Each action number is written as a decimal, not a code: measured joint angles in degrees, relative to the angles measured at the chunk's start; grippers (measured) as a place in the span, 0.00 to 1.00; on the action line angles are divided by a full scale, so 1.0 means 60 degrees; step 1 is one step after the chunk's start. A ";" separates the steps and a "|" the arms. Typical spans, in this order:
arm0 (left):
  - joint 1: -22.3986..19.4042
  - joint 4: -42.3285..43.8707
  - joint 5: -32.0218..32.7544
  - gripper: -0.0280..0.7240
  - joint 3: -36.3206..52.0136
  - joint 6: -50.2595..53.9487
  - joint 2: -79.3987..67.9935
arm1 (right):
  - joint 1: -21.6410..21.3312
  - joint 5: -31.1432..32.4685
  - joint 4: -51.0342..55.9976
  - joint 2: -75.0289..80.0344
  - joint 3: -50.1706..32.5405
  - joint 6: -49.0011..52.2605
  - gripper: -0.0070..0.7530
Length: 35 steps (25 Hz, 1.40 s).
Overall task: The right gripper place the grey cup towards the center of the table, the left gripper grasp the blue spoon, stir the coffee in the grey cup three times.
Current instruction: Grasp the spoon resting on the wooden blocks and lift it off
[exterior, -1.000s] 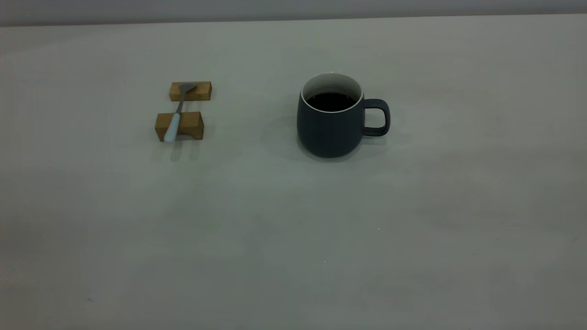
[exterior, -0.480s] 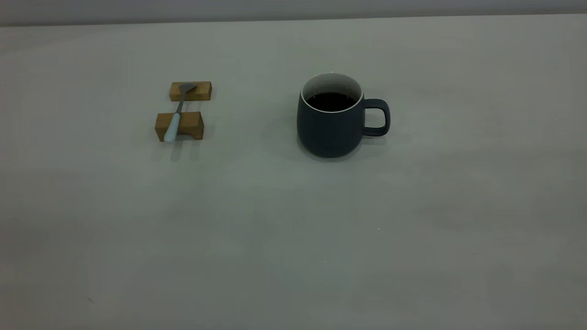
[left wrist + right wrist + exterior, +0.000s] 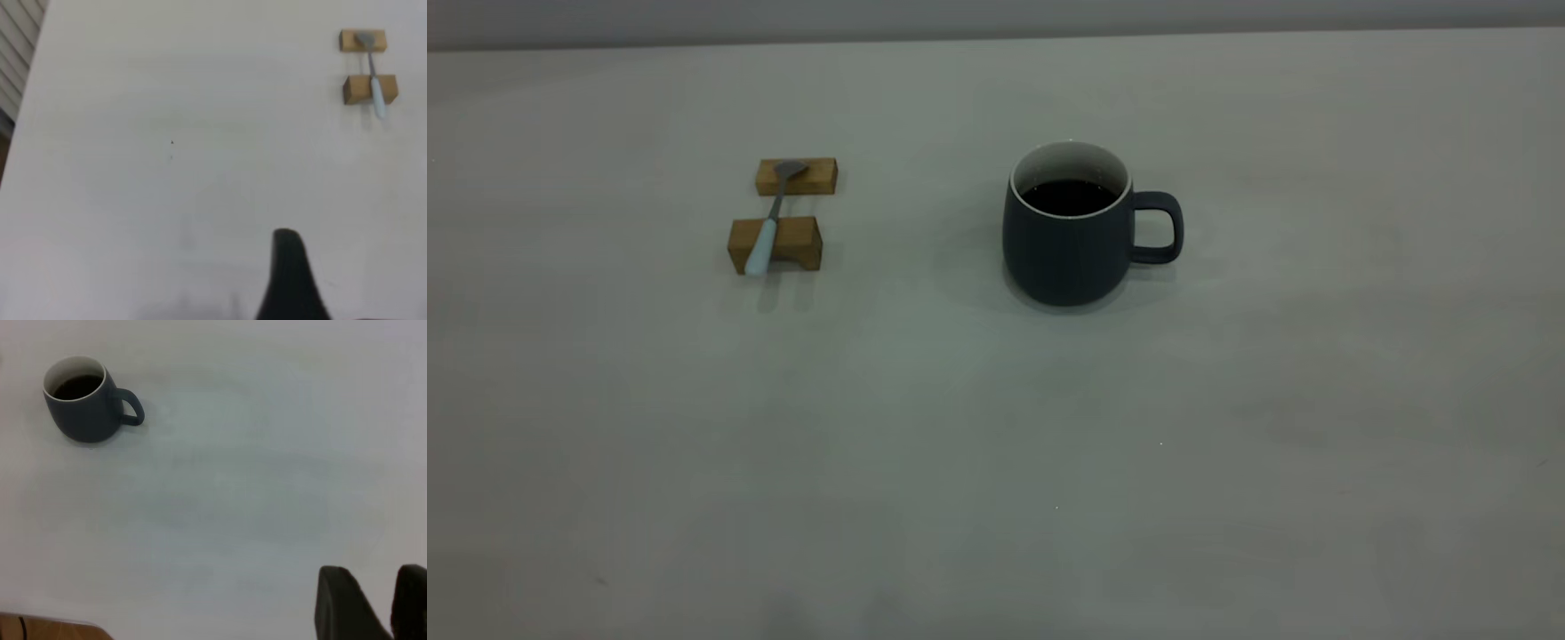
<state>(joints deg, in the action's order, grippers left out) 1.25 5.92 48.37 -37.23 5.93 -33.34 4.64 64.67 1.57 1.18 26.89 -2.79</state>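
- Nothing on the table [image 3: 996, 444] has moved since the earlier exterior pictures: the cup, the spoon and the blocks lie at the same places.
- The table is a wide pale grey-white surface that fills nearly the whole exterior view; neither arm shows in that view.
- The grey cup [image 3: 1065, 233] stands upright a little right of the middle of the exterior frame, in its upper half, with its loop handle turned to the right of the frame. No gripper touches it.
- The coffee [image 3: 1069, 196] is a dark, almost black liquid inside the cup, below the white rim.
- The right gripper [image 3: 377, 603] shows only at the lower right corner of the right wrist view, as two dark fingers with a narrow gap between them. They hold nothing, and the cup [image 3: 83, 399] is well apart from them.
- The left gripper [image 3: 291, 280] shows only as one dark finger at the lower edge of the left wrist view. I cannot tell how far its jaws are parted.
- Two brown wooden blocks [image 3: 775, 244] stand in the upper left part of the exterior frame, one behind the other, with a small gap.
- The blue spoon [image 3: 769, 222] lies across both blocks, its dark bowl on the farther block and its pale blue handle over the nearer one. It is well apart from the cup and from the left gripper.
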 joint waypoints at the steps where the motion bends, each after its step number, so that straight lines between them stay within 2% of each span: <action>1: 0.0000 0.0000 -0.0259 0.86 -0.0248 0.0024 -0.0892 | 0.0000 0.0000 0.0000 0.0000 0.0000 0.0000 0.29; 7: 0.0036 -0.0461 -0.1556 0.87 -0.1840 -0.0146 -0.5737 | 0.0000 0.0000 0.0000 0.0000 0.0000 0.0000 0.31; 11: 0.0580 -0.1263 -0.1742 0.87 -0.3190 -0.0776 -0.8587 | 0.0000 0.0000 0.0000 0.0000 0.0000 0.0000 0.31; 16: 0.1204 -0.1565 -0.2098 0.87 -0.4630 -0.0625 -1.1333 | 0.0000 0.0000 -0.0003 0.0000 0.0000 0.0019 0.32; 23: 0.1795 -0.1617 -0.2779 0.87 -0.5225 0.0169 -1.3729 | 0.0000 0.0000 -0.0003 0.0000 0.0000 0.0019 0.32; 35: 0.2088 -0.2126 -0.4563 0.85 -0.5285 0.0387 -1.5562 | 0.0000 0.0000 -0.0012 0.0000 0.0000 0.0019 0.32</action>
<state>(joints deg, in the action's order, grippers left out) 13.78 -6.83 20.99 -68.94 8.25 -126.71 4.64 64.67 1.50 1.18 26.89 -2.68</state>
